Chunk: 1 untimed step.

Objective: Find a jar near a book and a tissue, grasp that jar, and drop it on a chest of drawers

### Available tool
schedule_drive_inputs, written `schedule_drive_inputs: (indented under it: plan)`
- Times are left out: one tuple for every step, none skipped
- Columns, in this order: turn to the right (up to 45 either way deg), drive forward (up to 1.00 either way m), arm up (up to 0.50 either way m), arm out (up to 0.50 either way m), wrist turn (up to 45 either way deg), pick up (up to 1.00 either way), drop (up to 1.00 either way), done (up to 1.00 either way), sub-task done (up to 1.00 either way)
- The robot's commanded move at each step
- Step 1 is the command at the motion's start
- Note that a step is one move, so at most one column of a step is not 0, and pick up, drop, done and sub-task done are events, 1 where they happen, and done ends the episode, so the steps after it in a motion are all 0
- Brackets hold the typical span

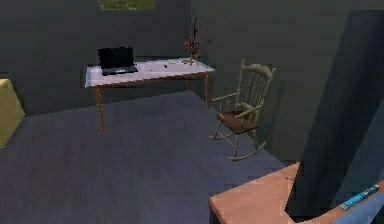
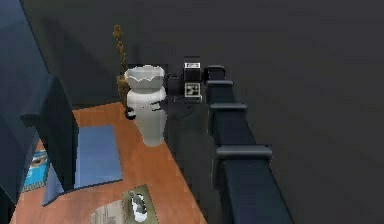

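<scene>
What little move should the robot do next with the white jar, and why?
Probably a small lift of the gripper. Its far end is right at the white jar, which stands on the wooden table, and I cannot tell whether it holds the jar. A slight lift would show that.

- White vase (image 2: 146, 108) stands upright on the wooden tabletop (image 2: 175, 175), near its right edge.
- Just right of the vase: gripper (image 2: 172, 88) and dark arm (image 2: 235, 160) fill the gap.
- Left of the vase: flat blue mat (image 2: 98, 155), passable above, then an upright dark screen (image 2: 60, 125) blocks.
- Behind the vase: thin brown stalks (image 2: 118, 55) rise.
- In front of the vase: bare wood strip.
</scene>
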Motion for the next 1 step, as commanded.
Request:
schedule_drive_inputs:
  plan:
    - [0.0,0.0,0.0,0.0,-45.0,0.0,0.0,0.0,0.0]
